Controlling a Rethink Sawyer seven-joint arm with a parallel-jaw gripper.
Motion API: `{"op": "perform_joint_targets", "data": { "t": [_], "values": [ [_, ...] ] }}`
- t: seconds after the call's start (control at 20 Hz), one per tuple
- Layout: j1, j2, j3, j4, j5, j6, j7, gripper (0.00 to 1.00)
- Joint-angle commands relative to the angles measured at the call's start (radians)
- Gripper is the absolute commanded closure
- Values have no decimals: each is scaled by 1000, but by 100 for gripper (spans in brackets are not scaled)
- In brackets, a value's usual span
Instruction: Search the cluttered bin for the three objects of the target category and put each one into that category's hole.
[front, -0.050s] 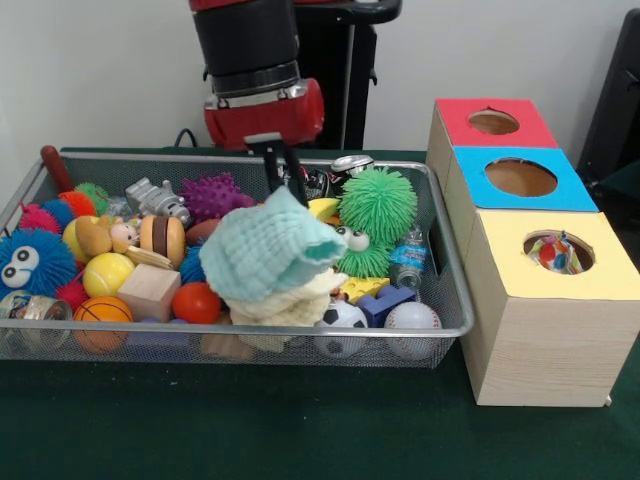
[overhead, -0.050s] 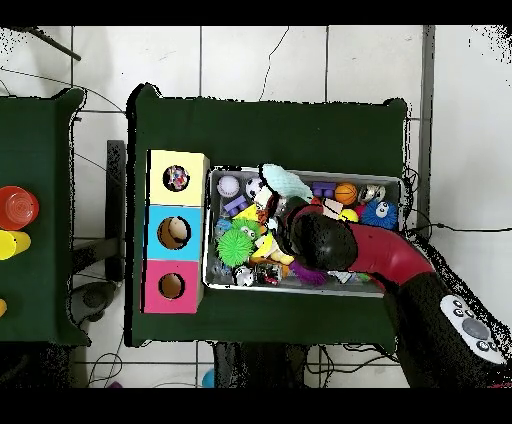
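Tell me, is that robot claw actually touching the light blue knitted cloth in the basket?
Touching. In the front view the gripper pinches the top of the cloth, lifting it into a peak.

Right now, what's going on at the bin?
The tool is down in the wire bin, holding up a pale mint cloth above the pile of toys. Beside the bin stands the box with red, blue and yellow holes; something colourful already sits in the yellow one.
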Motion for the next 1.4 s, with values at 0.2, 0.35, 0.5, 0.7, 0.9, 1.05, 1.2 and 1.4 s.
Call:
{"op": "perform_joint_targets", "data": {
  "t": [0.2,0.35,0.5,0.7,0.9,1.05,1.2,1.4],
  "values": [
    [-45,83,206,78,-47,-147,34,100],
    [-39,94,203,67,-47,-136,31,100],
    [-30,99,202,53,-45,-132,30,100],
    [-26,95,196,47,-45,-106,24,100],
    [-23,91,192,41,-43,-92,22,100],
    [-20,87,185,38,-40,-76,19,0],
    [-7,76,166,35,-38,-53,17,0],
    [31,38,100,26,-41,-20,25,0]
  ]
}}
